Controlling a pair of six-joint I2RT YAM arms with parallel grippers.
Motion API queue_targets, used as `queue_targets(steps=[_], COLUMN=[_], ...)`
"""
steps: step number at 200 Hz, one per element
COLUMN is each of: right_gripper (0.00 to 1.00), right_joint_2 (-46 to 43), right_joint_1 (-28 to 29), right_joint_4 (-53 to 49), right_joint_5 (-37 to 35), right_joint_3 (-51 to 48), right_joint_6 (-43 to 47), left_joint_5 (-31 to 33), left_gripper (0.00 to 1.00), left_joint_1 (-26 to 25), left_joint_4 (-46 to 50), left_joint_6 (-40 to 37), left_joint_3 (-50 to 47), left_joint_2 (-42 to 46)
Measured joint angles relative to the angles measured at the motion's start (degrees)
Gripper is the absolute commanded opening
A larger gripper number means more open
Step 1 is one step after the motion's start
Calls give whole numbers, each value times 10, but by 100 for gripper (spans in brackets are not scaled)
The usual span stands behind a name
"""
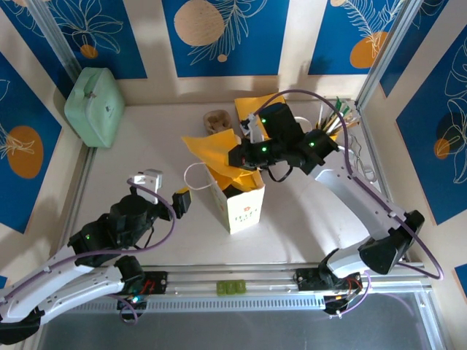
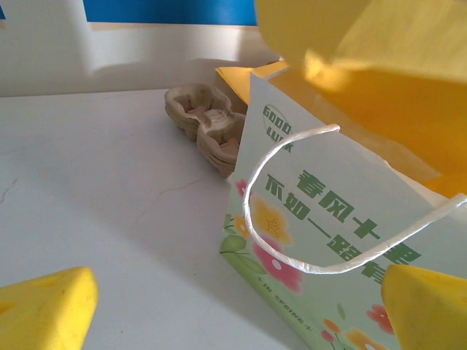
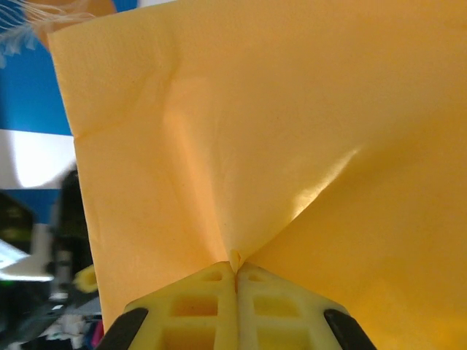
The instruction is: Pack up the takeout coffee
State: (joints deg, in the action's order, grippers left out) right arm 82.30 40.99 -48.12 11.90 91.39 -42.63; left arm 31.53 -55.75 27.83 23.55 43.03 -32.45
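Because yellow tissue paper (image 1: 208,146) spills over the mouth of the paper bag (image 1: 244,208), the inside is hidden and I can't tell where the takeout coffee is or how it looks. The right gripper (image 3: 235,281) is above the bag opening, its yellow tips pressed together on a fold of that tissue; the sheet is thin, creased and matte. The left gripper (image 1: 166,189) is raised well above the white table (image 1: 146,138), just left of the bag and apart from it, jaws spread wide with nothing between them. The bag is upright, pale green paper with a flower print, green lettering and a white twisted cord handle (image 2: 252,197). Behind it is a stack of moulded pulp cup carriers (image 1: 217,119) and more yellow sheets. A mint-green case (image 1: 95,106) is far left and a cup of straws (image 1: 334,120) far right.
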Motion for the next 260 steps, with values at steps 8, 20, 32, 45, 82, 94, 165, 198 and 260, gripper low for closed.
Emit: queue_targets(steps=[8,20,32,45,82,94,165,198,260], right_gripper=[0,0,0,0,0,0,0,11,27], right_joint_2=[6,16,23,30,54,63,96,108,108], right_joint_1=[9,20,31,42,69,77,110,112,115], right_joint_4=[-14,-33,-51,-67,-113,-125,-202,-224,-237], right_joint_5=[-19,-44,-71,-97,-157,-172,-259,-277,-287], right_joint_3=[1,1,1,1,23,27,61,80,144], right_joint_6=[4,9,11,13,21,22,20,22,37], left_joint_5=[0,0,0,0,0,0,-3,-4,-4], left_gripper=[99,99,99,99,99,99,99,99,99], left_joint_1=[0,0,0,0,0,0,0,0,0], left_joint_4=[0,0,0,-4,-9,-9,-10,-10,-9], left_joint_6=[0,0,0,0,0,0,2,2,2], left_joint_3=[0,0,0,0,0,0,-2,-2,-4], left_joint_2=[0,0,0,0,0,0,1,2,9])
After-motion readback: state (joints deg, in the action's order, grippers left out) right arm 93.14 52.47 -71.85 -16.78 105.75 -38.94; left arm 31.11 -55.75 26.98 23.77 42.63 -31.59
